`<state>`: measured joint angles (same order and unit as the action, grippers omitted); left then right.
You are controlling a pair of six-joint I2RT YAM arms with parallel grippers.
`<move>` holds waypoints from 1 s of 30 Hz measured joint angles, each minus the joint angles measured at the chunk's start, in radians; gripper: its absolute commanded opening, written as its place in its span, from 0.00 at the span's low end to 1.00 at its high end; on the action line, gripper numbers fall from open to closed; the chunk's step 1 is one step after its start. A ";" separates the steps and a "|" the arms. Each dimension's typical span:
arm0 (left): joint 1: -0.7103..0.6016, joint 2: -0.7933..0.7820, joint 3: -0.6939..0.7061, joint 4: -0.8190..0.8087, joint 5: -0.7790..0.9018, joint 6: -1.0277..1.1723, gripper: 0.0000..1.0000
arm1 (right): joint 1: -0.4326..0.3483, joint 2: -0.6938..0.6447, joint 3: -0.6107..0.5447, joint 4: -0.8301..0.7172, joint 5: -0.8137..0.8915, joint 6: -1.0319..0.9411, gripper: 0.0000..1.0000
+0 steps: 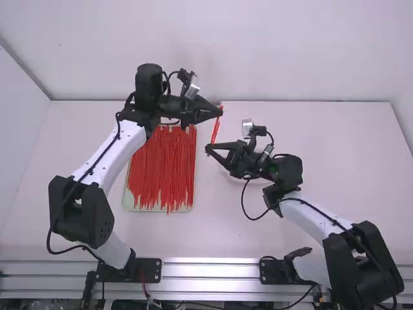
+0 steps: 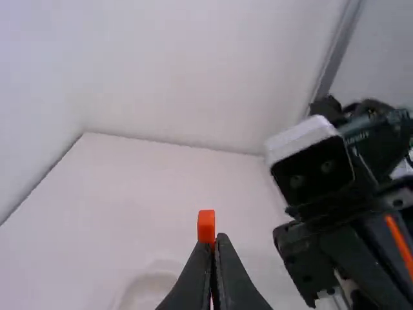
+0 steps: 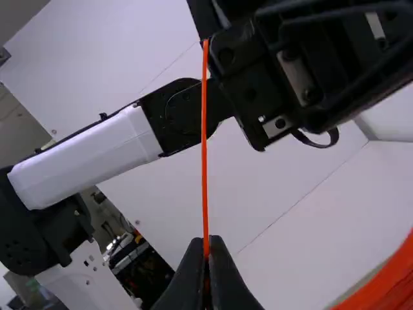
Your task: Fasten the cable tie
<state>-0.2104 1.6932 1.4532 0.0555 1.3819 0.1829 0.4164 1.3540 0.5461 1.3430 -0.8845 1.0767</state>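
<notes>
A single orange-red cable tie (image 1: 215, 127) is stretched in the air between my two grippers, right of the tray. My left gripper (image 1: 219, 112) is shut on its upper end, and the square head (image 2: 206, 223) sticks out just past the shut fingertips (image 2: 199, 258). My right gripper (image 1: 208, 148) sits lower and closer, shut on the tail. In the right wrist view the thin strap (image 3: 204, 129) runs straight from my shut fingers (image 3: 193, 271) to the left gripper (image 3: 258, 97). The tie forms no loop.
A pale tray (image 1: 134, 205) holding a thick pile of red cable ties (image 1: 162, 169) lies left of the middle; their ends (image 3: 393, 278) show in the right wrist view. A clear shallow dish (image 2: 147, 287) rests on the table below the grippers. Walls bound the table at the back and left.
</notes>
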 measured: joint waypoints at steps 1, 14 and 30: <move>0.002 0.000 0.000 -0.006 0.003 0.014 0.01 | 0.000 0.000 0.001 0.000 0.000 0.004 0.00; 0.063 0.000 0.000 -0.029 0.143 0.305 0.02 | 0.006 0.000 0.005 -0.001 -0.014 0.145 0.00; 0.054 0.000 0.000 -0.056 0.159 0.402 0.01 | 0.038 0.000 0.005 -0.045 0.002 0.196 0.00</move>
<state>-0.1566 1.6936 1.4532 -0.0002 1.5410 0.5854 0.4545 1.3537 0.5507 1.2976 -0.8825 1.2728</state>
